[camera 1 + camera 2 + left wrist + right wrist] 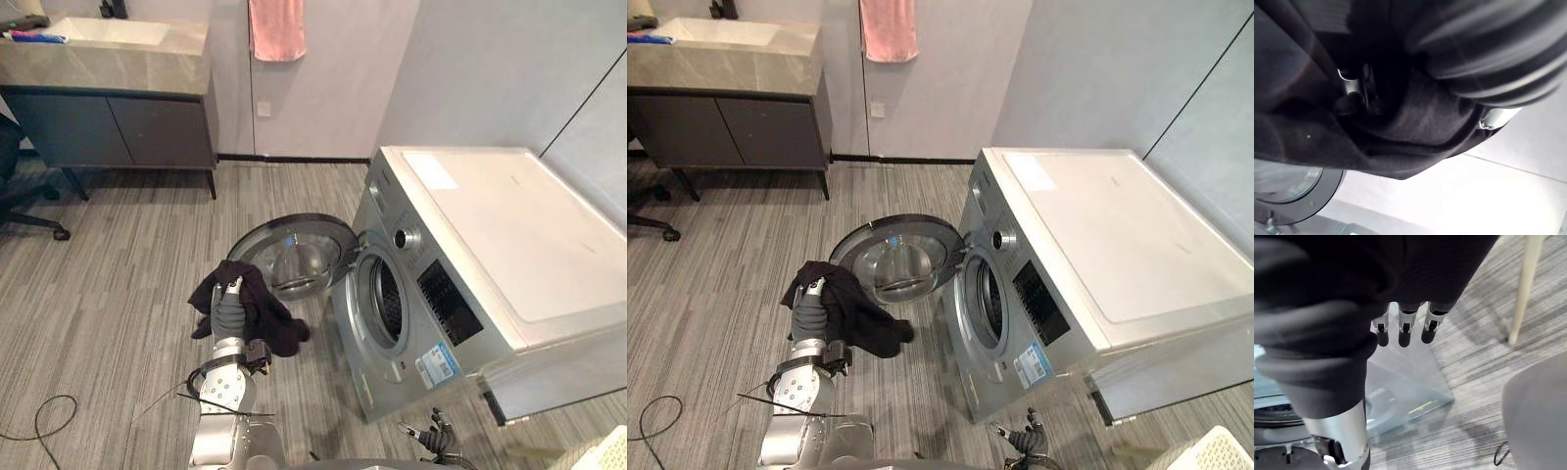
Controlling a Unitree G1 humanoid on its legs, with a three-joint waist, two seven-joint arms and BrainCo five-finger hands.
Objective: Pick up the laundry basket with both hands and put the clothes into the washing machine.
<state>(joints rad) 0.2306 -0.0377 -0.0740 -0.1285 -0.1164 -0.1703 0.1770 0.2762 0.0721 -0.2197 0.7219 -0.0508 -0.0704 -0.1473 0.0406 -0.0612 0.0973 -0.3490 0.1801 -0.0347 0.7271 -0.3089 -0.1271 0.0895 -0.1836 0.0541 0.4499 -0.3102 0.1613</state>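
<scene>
Left eye view: gripped dark cloth (272, 323) in curled left hand (230, 311), up beside open door (294, 257); had washer hole (385, 302) to its right, beyond the door; hung right hand (432, 437) low, fingers loose, empty

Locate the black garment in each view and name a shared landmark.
Left eye view: black cloth garment lower centre-left, gripped by the left hand.
Right eye view: lower left.
Left wrist view: across the middle.
Right wrist view: right hand above grey striped floor.
Landmark: round glass washing-machine door.
</scene>
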